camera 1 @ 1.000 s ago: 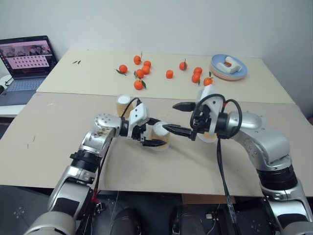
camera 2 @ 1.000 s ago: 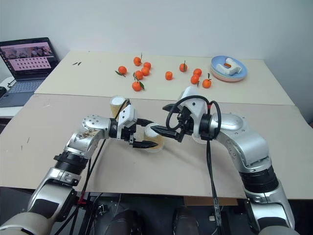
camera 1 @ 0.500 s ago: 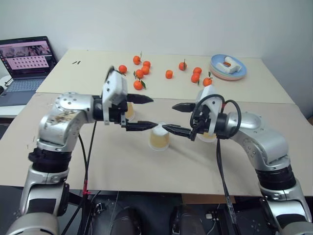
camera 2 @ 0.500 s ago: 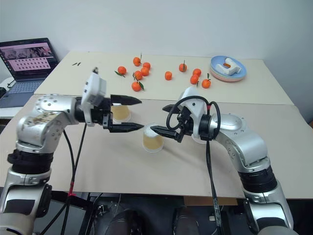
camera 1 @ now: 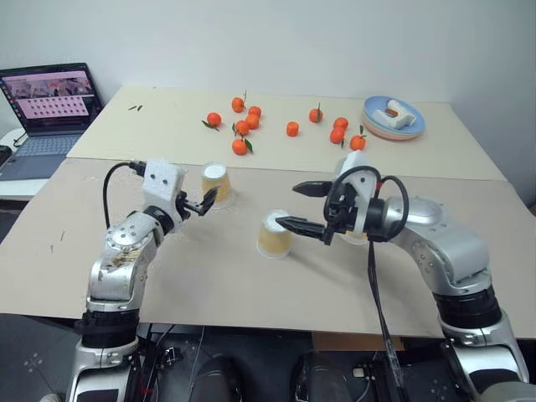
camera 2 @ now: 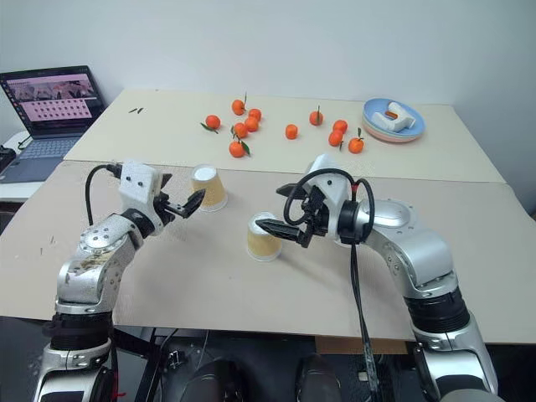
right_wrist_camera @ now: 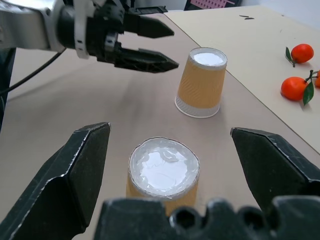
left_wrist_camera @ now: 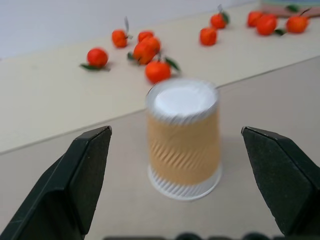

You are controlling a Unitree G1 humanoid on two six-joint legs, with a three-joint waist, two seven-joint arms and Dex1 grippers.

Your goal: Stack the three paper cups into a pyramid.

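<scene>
Three tan paper cups stand upside down on the near table. The left cup (camera 1: 215, 181) stands just ahead of my open left gripper (camera 1: 201, 201), which points at it without touching; in the left wrist view this cup (left_wrist_camera: 184, 137) sits beyond the two spread fingers. The middle cup (camera 1: 275, 234) stands by the lower finger of my open right gripper (camera 1: 286, 206), and in the right wrist view it (right_wrist_camera: 162, 172) lies between the wide jaws, untouched. The third cup (camera 1: 358, 239) is mostly hidden under my right hand.
Several tangerines (camera 1: 243, 127) are scattered on the far table. A blue plate (camera 1: 394, 116) holding a white object sits at the back right. An open laptop (camera 1: 46, 105) stands at the far left. A seam (camera 1: 126, 161) runs between the two tabletops.
My left gripper left the middle cup, swung up and out to the left, and now sits lower, pointing at the left cup. The right gripper stayed in place.
</scene>
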